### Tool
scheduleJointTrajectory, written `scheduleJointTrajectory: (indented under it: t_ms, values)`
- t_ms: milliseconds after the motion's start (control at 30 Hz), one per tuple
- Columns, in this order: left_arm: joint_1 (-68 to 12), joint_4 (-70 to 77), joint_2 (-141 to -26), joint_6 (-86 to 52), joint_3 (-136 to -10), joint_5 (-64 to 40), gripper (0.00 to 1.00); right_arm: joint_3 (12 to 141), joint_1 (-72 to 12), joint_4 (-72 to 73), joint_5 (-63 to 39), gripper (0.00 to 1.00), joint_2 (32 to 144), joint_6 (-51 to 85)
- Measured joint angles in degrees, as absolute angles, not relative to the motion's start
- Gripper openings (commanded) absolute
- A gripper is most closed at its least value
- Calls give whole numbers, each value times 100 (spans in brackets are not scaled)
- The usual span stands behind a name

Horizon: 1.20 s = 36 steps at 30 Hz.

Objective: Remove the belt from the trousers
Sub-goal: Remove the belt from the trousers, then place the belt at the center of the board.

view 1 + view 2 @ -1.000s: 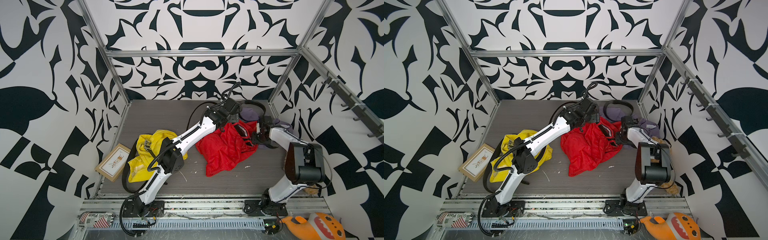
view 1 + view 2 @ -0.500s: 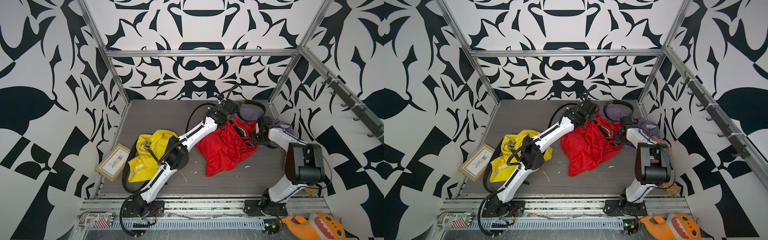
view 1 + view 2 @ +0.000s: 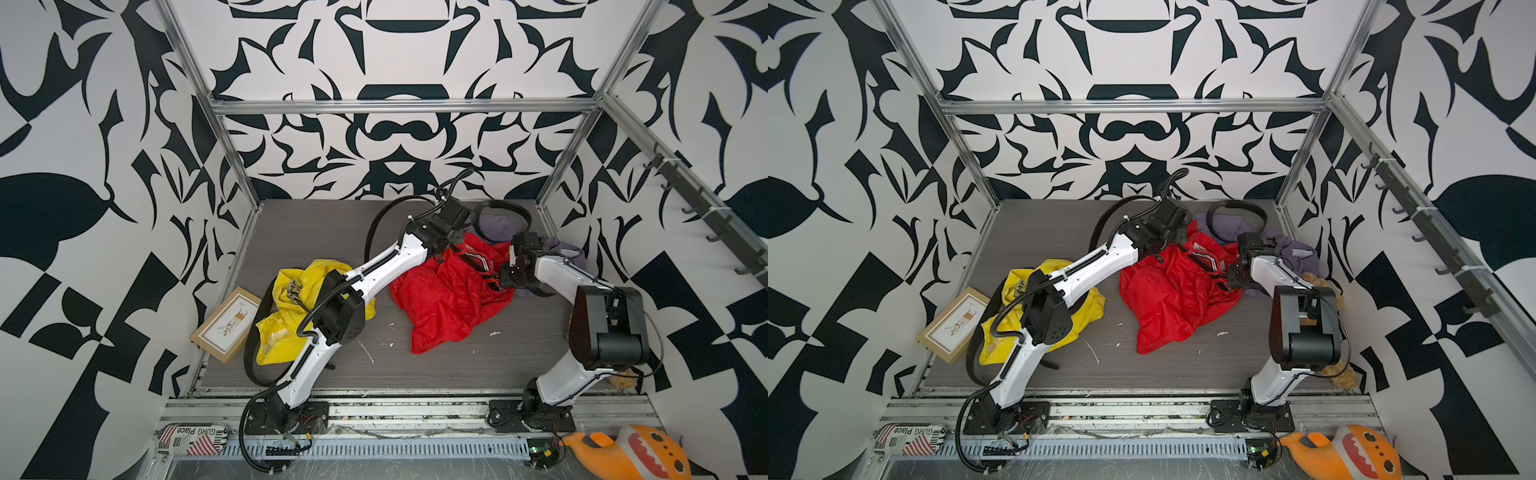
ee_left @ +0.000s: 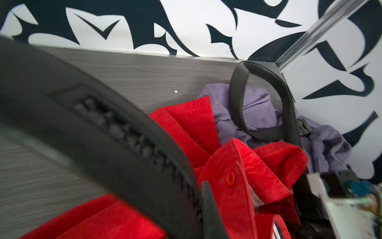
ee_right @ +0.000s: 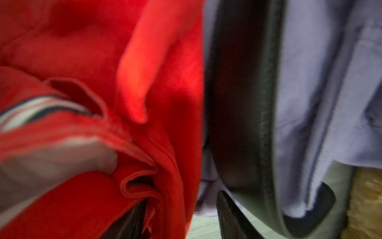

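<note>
In both top views, the left gripper (image 3: 456, 243) was pinched closed at the red trousers' (image 3: 440, 299) far edge, its grip on the belt hidden; the right gripper (image 3: 506, 272) sat at their right edge, jaw gap unclear; the black belt (image 3: 476, 262) ran from their waistband up to the left gripper; the left wrist view showed that waistband under closed fingers (image 4: 134, 140); the right wrist view was blurred.

Red trousers (image 5: 82, 51) and their striped waistband lining close up in the right wrist view.

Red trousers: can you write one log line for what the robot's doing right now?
left gripper: shut on black belt of red trousers | right gripper: beside trousers, jaws unclear | black belt: still on trousers
</note>
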State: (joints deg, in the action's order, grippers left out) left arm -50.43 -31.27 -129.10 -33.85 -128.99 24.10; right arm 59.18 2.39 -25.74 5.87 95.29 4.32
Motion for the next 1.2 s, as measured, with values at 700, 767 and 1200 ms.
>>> scheduleJointTrajectory:
  t_ms: [700, 767, 1200]
  values:
    - [-4003, -2532, -10589, -1997, -13675, 2292, 0, 5854, 237, -2421, 504, 60, 9782, 427]
    - [-4018, -2530, -10726, -2010, -13990, 2032, 0, 5854, 226, -2421, 506, 60, 9782, 429]
    - [-4062, -2056, -11524, -3430, -12309, 447, 0, 5865, 84, -2508, 596, 60, 9727, 436]
